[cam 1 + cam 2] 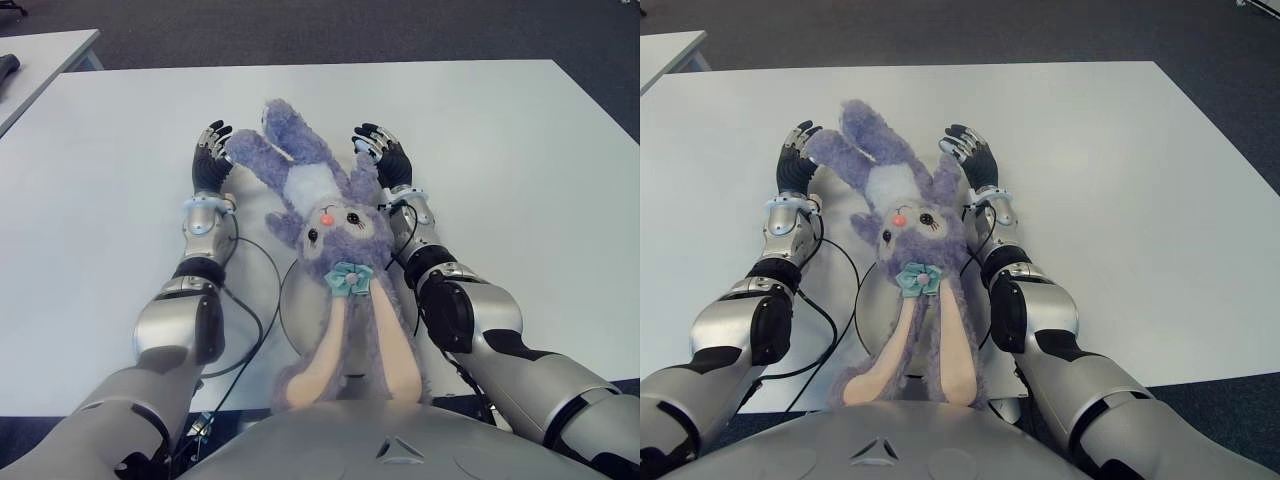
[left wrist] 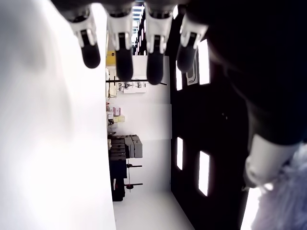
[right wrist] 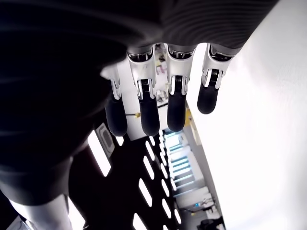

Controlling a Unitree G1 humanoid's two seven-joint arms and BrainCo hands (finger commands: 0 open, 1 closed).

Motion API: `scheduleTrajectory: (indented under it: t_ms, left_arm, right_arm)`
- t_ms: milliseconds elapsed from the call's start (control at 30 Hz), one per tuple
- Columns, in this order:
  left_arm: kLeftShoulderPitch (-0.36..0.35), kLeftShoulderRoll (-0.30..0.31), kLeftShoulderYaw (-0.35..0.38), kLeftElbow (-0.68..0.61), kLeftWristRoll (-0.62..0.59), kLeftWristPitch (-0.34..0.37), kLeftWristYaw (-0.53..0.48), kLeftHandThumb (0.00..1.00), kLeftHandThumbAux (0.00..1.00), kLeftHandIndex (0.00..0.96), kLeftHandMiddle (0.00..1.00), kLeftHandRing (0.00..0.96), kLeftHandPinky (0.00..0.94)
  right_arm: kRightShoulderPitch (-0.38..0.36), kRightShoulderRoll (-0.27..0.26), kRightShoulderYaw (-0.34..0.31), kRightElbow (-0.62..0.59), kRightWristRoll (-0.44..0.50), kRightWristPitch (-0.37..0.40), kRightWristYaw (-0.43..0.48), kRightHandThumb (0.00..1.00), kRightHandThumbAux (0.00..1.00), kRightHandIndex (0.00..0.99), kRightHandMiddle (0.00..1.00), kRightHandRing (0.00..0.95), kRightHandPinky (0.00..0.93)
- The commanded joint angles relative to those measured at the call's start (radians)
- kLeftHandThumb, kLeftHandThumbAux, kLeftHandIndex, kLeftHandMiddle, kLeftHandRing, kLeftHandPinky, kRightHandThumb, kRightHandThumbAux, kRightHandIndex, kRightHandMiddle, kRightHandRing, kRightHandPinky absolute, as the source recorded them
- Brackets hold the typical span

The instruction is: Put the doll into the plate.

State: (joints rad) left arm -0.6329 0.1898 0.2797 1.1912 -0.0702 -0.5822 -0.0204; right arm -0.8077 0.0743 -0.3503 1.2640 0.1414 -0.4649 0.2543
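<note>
Broad white table (image 1: 520,150) filling most of the view, dark grey carpet floor (image 1: 300,30) beyond the table's far edge, corner of a second white table (image 1: 45,55) just off its far-left corner, even light on both tabletops

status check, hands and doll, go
Left hand and right hand open, flanking the doll, holding nothing. Purple bunny doll lies on its back, head over the plate, legs beyond it. Nothing in the way.
</note>
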Motion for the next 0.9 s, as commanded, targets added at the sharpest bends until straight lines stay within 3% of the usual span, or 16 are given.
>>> scheduleTrajectory:
  t_ms: [33, 900]
  left_arm:
    - [0.292, -0.051, 0.024, 0.127, -0.014, 0.059, 0.019, 0.000, 0.684, 0.157, 0.176, 0.146, 0.107]
    - [0.293, -0.060, 0.051, 0.122, -0.029, 0.063, 0.010, 0.000, 0.672, 0.147, 0.172, 0.142, 0.116]
  right_arm:
    - [0.248, 0.164, -0.016, 0.096, 0.012, 0.055, -0.035, 0.051, 0.799, 0.305, 0.285, 0.240, 0.171]
    - [0.245, 0.172, -0.037, 0.093, 0.050, 0.057, -0.016, 0.061, 0.807, 0.329, 0.292, 0.243, 0.138]
